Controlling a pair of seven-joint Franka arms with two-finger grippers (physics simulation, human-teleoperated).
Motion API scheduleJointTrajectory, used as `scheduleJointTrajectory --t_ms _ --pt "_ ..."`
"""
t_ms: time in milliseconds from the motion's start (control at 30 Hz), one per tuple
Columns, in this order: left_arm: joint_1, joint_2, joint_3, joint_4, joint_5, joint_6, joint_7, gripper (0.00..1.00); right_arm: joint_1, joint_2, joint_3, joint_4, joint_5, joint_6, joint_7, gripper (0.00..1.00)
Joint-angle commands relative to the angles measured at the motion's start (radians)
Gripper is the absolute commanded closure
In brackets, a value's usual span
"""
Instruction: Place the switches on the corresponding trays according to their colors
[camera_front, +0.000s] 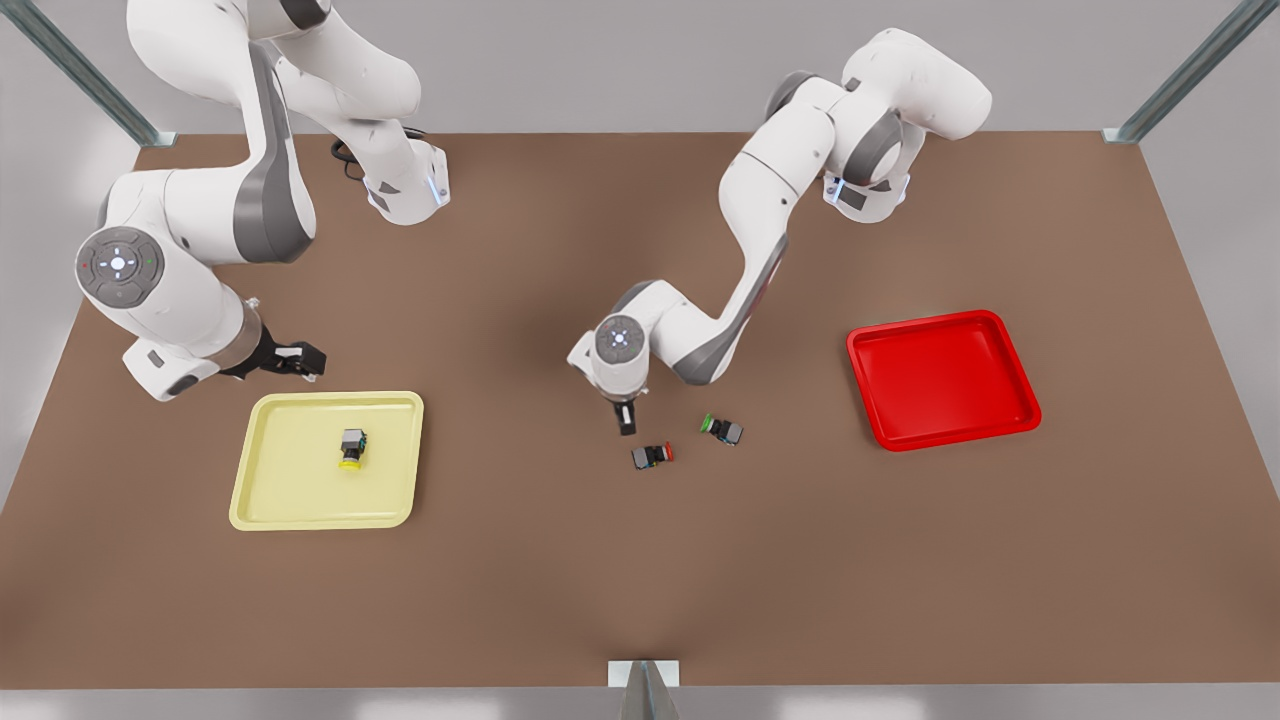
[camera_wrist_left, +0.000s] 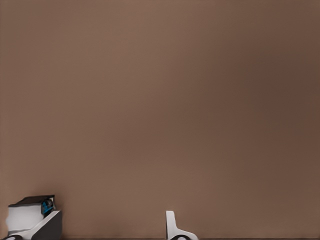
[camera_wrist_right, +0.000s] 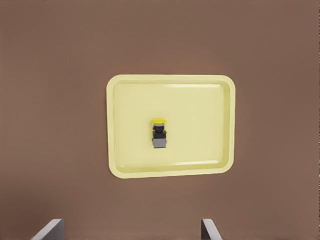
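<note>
- Yellow is sorted: the yellow switch (camera_front: 352, 448) is lying inside the yellow tray (camera_front: 270, 500), directly below the right gripper (camera_wrist_right: 131, 230), whose wrist view is looking straight down on it. That gripper (camera_front: 300, 358) is hanging just past the tray's rim, fingers (camera_wrist_right: 50, 229) spread wide and gripping nothing.
- The left gripper (camera_front: 626, 417) is hanging low over the brown table (camera_front: 640, 580), with the red switch (camera_front: 652, 456) just beside its tip and the green switch (camera_front: 722, 429) a little farther off on the same side.
- I'm reading this as the red switch's turn, with the left arm closing in on it and the right arm waiting.
- The left wrist view is showing the fingers (camera_wrist_left: 175, 227) parted and empty.
- Next move, to my eye: settling over the red switch, pinching its dark body, then carrying it well across to the red tray (camera_front: 1010, 420), sitting empty.
- Green has no matching tray here.
- The front view is giving both loose switches and both trays; the left wrist view is giving bare table beyond its fingertips.
</note>
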Motion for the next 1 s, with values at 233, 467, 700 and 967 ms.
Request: scheduleJointTrajectory --t_ms 233,467,700,967 --pt "0.012 0.084 0.033 0.091 -0.008 0.025 0.003 0.00 0.003 -0.002 0.002 0.000 0.000 -0.003 0.000 0.00" --pt "0.035 0.057 0.035 0.084 -0.008 -0.077 -0.006 0.00 0.003 0.000 0.002 0.000 0.000 -0.002 0.000 0.00" --pt "-0.002 0.123 0.048 0.124 -0.014 0.035 -0.189 0.00 0.004 0.001 0.002 0.000 0.000 0.005 0.000 0.00" --pt "0.001 0.124 0.114 0.129 -0.015 -0.025 -0.105 0.00 0.006 0.001 0.002 0.000 0.000 0.005 0.000 0.00"
